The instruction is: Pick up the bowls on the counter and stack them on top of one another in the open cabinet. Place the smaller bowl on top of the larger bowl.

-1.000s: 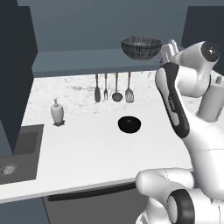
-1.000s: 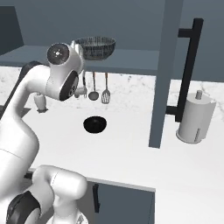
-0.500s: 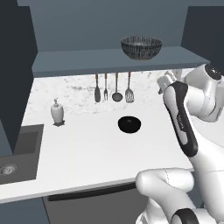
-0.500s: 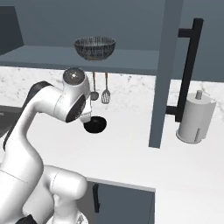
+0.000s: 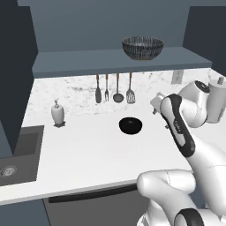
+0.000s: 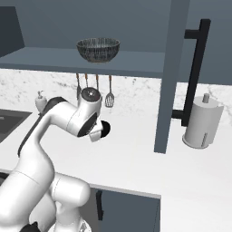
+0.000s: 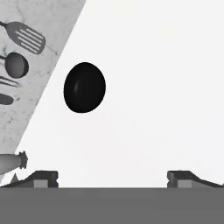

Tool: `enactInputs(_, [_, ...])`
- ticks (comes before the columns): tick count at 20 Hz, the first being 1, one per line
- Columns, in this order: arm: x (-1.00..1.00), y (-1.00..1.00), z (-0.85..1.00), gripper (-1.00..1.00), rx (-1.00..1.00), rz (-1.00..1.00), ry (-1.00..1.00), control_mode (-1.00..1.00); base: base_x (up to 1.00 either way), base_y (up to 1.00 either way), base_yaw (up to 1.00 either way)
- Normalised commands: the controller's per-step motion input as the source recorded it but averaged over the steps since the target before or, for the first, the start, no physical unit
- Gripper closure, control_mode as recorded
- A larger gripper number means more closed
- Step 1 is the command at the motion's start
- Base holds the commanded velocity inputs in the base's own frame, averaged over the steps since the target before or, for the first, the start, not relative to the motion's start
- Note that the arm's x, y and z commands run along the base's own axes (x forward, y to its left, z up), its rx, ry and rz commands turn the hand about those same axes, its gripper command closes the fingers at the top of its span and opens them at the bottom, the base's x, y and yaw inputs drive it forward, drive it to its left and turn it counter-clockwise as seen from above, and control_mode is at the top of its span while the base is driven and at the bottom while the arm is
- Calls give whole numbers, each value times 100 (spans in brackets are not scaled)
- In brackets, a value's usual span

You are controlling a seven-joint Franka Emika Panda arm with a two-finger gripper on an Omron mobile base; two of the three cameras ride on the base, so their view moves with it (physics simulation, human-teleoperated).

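- My claw [image 7: 112, 177] hangs over the counter [image 5: 88, 150], its two dark tips spread wide with nothing between them.
- The smaller bowl [image 7: 84, 87] sits on the smooth white counter, round and glossy black, apart from my fingertips [image 7: 41, 178].
- The larger bowl [image 5: 142, 47], dark with a streaked, ribbed outside, stands upright on the flat slate-blue shelf of the open cabinet [image 5: 79, 59].
- Metal utensils [image 5: 114, 89] hang against the marbled backsplash.
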Motion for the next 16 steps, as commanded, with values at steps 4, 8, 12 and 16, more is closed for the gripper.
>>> enactInputs(4, [52, 12, -55, -100, -10, 1, 15, -100, 0, 0, 0])
enactInputs(8, [53, 0, -38, -100, -2, 0, 14, -100, 0, 0, 0])
enactInputs(12, [51, 0, -38, -100, 0, 1, 1, -100, 0, 0, 0])
enactInputs(16, [49, -6, -33, -100, 0, 3, 0, -100, 0, 0, 0])
